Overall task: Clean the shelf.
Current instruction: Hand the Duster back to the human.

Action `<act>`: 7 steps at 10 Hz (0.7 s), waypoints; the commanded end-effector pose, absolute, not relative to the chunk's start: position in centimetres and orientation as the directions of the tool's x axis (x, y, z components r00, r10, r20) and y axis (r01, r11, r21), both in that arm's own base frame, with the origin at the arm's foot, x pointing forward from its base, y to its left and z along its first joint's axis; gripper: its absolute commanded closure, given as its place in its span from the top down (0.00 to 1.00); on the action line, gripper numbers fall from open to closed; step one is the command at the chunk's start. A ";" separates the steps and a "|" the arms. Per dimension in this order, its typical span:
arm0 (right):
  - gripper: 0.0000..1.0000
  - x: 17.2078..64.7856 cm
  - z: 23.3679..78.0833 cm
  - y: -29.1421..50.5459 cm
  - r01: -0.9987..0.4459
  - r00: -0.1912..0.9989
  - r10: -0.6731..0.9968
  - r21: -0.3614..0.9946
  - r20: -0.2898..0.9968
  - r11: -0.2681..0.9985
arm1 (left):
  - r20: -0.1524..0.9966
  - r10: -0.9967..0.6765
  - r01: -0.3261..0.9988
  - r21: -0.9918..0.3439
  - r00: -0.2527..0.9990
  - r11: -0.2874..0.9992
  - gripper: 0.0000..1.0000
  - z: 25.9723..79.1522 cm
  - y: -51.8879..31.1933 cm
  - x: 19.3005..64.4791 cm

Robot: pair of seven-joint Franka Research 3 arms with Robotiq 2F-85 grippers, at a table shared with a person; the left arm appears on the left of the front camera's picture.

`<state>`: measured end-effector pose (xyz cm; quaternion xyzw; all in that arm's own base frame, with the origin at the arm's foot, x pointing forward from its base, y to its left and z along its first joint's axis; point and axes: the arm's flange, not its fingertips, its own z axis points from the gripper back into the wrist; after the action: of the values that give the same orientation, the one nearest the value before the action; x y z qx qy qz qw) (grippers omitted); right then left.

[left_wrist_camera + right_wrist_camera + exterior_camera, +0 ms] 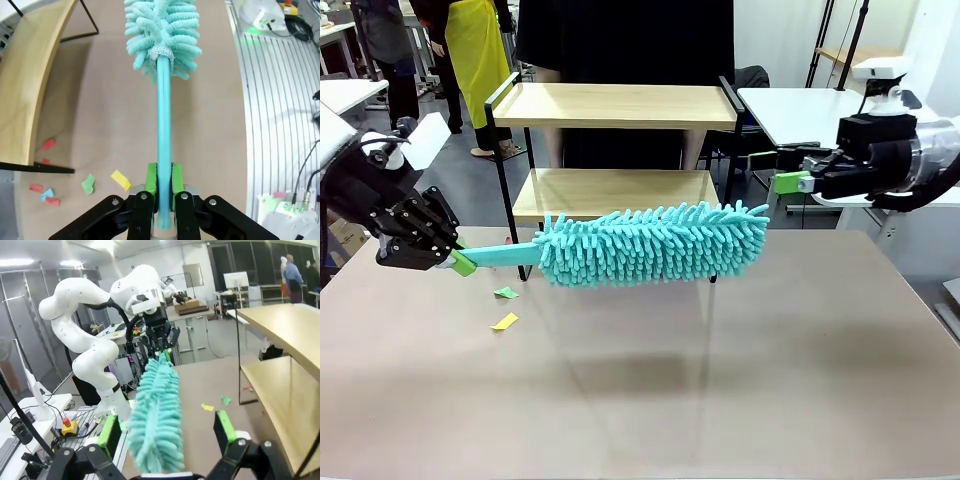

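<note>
Duster handle clamped tight in my left gripper (463,262), green pads pinching the turquoise stick. The duster (655,243) runs level, off the table (720,360), its fluffy head across the front of the shelf (615,105), level with the lower board. Paper scraps (505,308) lie on the table below the handle. My right gripper (788,181) hangs beside the shelf's right end, jaws wide apart, holding nothing.

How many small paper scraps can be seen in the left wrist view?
7 paper scraps: yellow and green on the table near the claw; a red, blue, red cluster; two red beside the shelf. Others may be hidden.
</note>
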<state>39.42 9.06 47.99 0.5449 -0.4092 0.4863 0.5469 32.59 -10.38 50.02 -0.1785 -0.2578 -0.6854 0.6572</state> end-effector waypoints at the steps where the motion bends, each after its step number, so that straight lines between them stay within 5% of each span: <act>1: 1.00 38.1 46.5 11.5 -0.985 0.155 0.051 0.158 0.987 -0.064 | 0.600 -0.796 0.993 0.119 -0.074 -0.002 0.14 50.2 -10.5 32.6; 7: 1.00 35.0 41.7 14.5 -0.999 0.042 0.118 0.043 0.992 -0.014 | 0.600 -0.796 0.993 0.119 -0.074 -0.002 0.14 50.2 -10.5 32.6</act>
<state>35.81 13.97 42.46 0.4955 -0.4302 0.5274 0.5397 32.59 -10.38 50.03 -0.1780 -0.2577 -0.6854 0.6574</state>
